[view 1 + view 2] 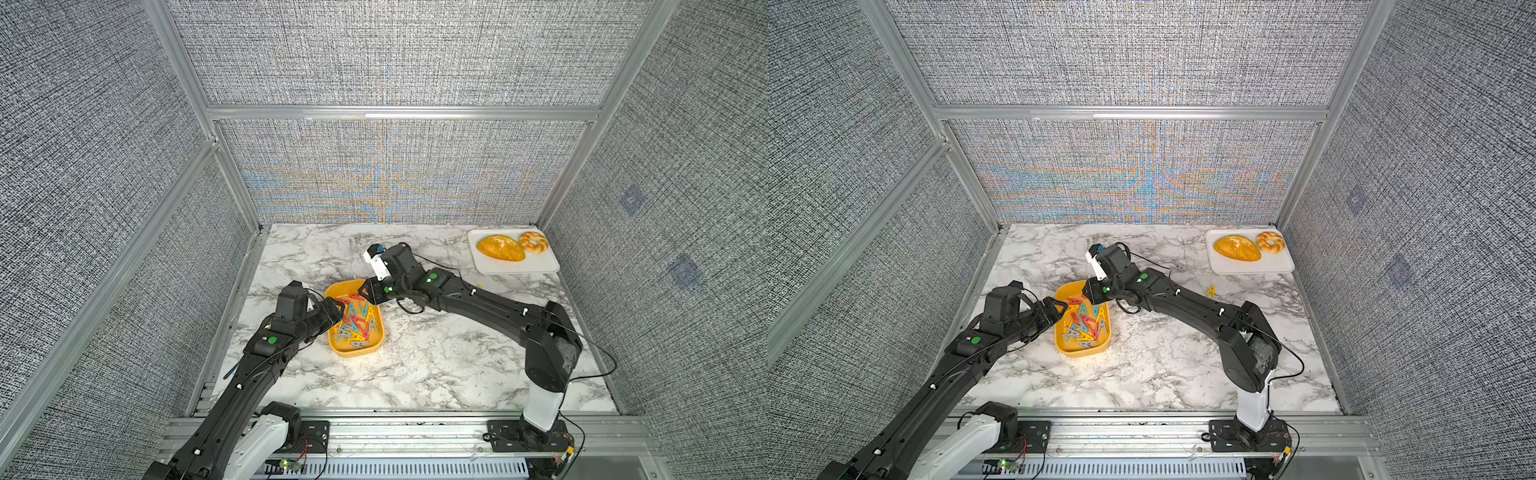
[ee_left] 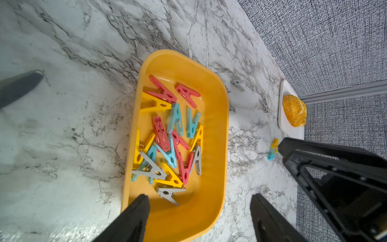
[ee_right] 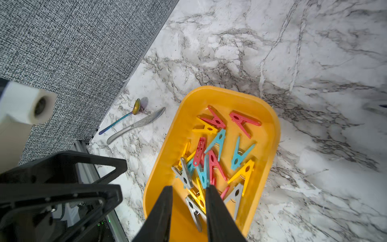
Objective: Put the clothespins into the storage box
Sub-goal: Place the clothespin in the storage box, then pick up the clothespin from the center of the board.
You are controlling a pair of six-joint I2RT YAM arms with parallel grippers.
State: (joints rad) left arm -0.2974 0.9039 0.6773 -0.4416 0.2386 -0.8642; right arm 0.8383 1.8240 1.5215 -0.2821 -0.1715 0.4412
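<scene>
Both arms hover over the yellow storage box (image 1: 355, 320) of clothespins (image 2: 169, 138), the left end effector (image 2: 199, 209) spread and empty, the right end effector (image 3: 189, 201) slightly parted and empty; stray clothespins (image 2: 273, 149) on the desk (image 1: 415, 365) likely come next.

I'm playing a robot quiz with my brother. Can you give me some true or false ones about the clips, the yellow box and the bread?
1. Many clothespins lie inside the storage box. True.
2. Every clip is already in the box. False: a yellow clothespin still lies on the table, and the left wrist view shows more outside.
3. The bread sits on a white tray. True.
4. The left gripper is squeezed shut. False: its fingers stand wide apart.
5. A spoon lies inside the box. False: it lies on the table beside a knife.
</scene>
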